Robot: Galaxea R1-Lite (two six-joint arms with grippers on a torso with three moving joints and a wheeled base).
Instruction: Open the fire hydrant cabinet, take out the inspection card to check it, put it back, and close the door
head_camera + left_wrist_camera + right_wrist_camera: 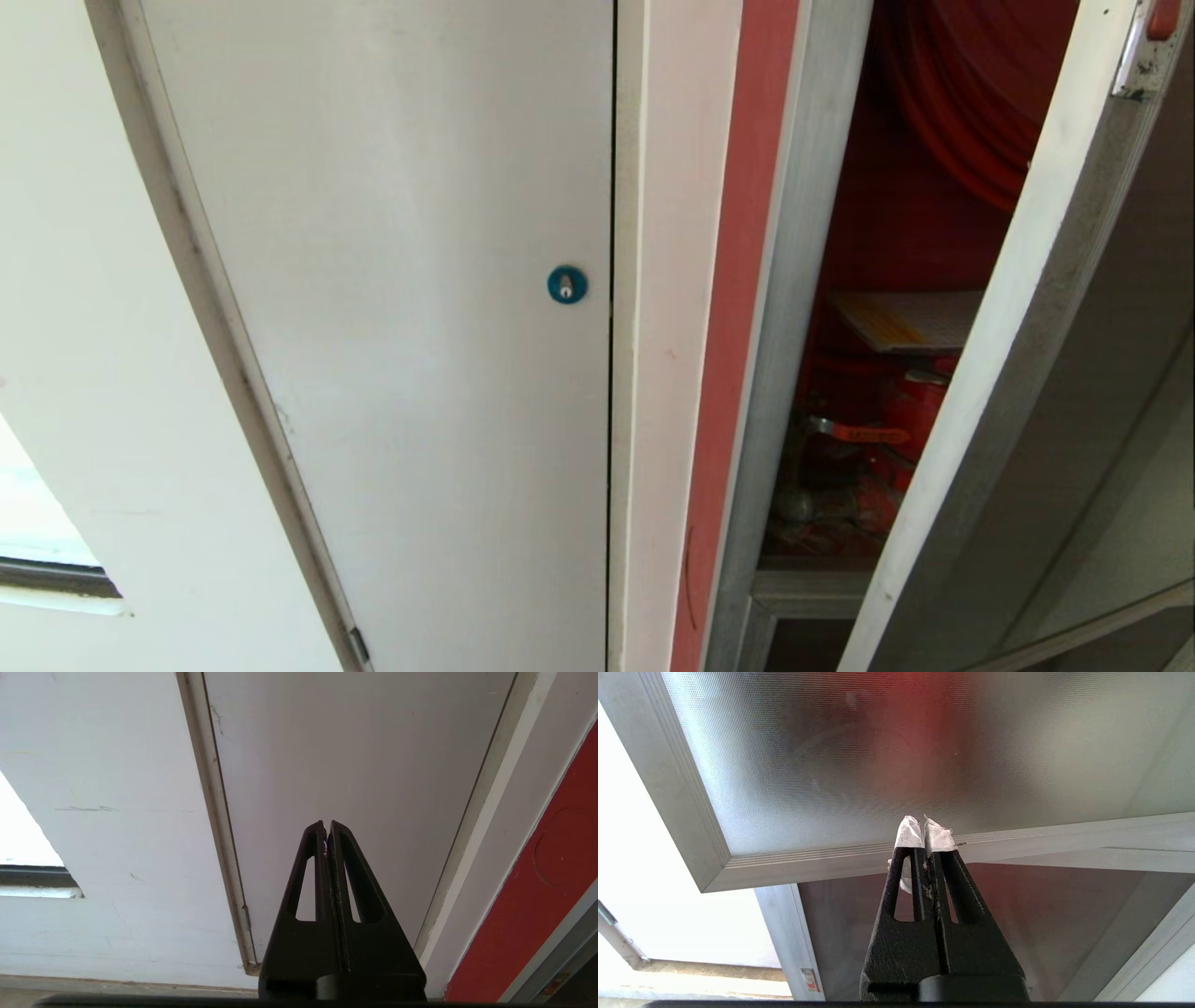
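Black and pointy, the left gripper (328,828) sits closest to its camera with its two fingers pressed flat together, holding nothing. It faces the plain white door (355,756), not the cabinet, so it looks parked and out of the way.

The right gripper (924,828) is pinched tight too, and it is empty. White tape is wrapped on its fingertips (908,833), likely to give a soft, grippy touch. It sits in front of the door (859,765), close to the silver bottom rail of the bumpy glass.

In the head view neither arm shows. The door (1018,373) stands partly open, running from 1 o'clock down to 5 o'clock, with a small red latch (1163,17) at its top. That gap is there so an arm can reach in.

Past it, the fire hydrant cabinet (794,308) shows its red inside. The inspection card (910,320) rests flat at about 3 o'clock, on top of the red valve parts (901,406). A red hose reel (971,93) hangs farther back, near 1 o'clock.

I think the door needs to swing wider before the card is easy to grab.
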